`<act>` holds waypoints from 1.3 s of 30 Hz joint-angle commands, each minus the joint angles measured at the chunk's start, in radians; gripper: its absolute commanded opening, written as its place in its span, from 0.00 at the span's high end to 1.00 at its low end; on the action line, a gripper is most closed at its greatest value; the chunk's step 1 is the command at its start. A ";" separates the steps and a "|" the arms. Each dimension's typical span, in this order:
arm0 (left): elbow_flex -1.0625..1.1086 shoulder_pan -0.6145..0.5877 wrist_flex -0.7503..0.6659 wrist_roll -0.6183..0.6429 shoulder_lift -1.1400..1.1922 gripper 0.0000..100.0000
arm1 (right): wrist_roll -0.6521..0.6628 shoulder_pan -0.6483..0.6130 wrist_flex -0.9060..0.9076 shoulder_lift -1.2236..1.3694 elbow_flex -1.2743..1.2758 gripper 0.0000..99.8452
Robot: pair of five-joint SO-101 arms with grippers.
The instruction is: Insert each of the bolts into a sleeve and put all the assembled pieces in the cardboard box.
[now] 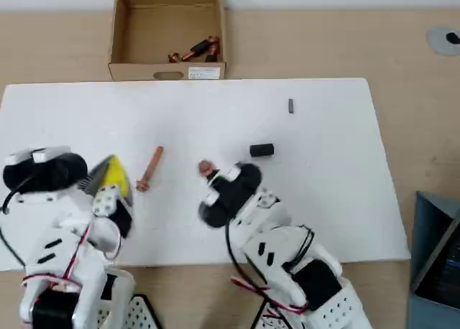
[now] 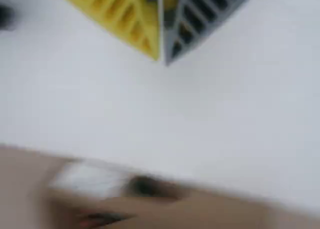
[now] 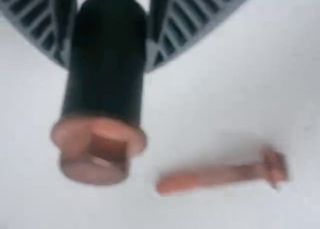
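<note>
My right gripper [image 1: 215, 177] [image 3: 107, 44] is shut on a black sleeve [image 3: 105, 64] with a copper bolt inside it. The bolt's head [image 3: 97, 151] [image 1: 206, 168] sticks out of the sleeve's end, just above the white mat [image 1: 323, 200]. A loose copper bolt [image 1: 151, 169] [image 3: 220, 175] lies on the mat between the two arms. A loose black sleeve [image 1: 261, 150] lies just behind the right gripper. My left gripper [image 1: 113, 173] [image 2: 162, 51], with one yellow and one grey finger, is shut on nothing over the mat's left side. The cardboard box [image 1: 122, 38] at the back holds assembled pieces [image 1: 198, 50].
A small dark piece [image 1: 290, 105] lies on the mat's far right part. A grey bin [image 1: 435, 257] stands off the mat at the right edge. The box's front wall [image 2: 100, 189] shows blurred in the left wrist view.
</note>
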 commanded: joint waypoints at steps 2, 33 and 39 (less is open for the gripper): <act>0.133 -0.150 0.003 -0.018 -0.004 1.00 | -0.035 0.099 0.023 -0.062 -0.127 0.99; 0.442 -0.178 0.031 -0.195 -0.004 1.00 | -0.023 0.214 -0.259 1.613 -1.550 0.99; 0.442 -0.178 0.031 -0.195 -0.004 1.00 | 0.078 0.214 -0.410 1.850 -1.664 0.99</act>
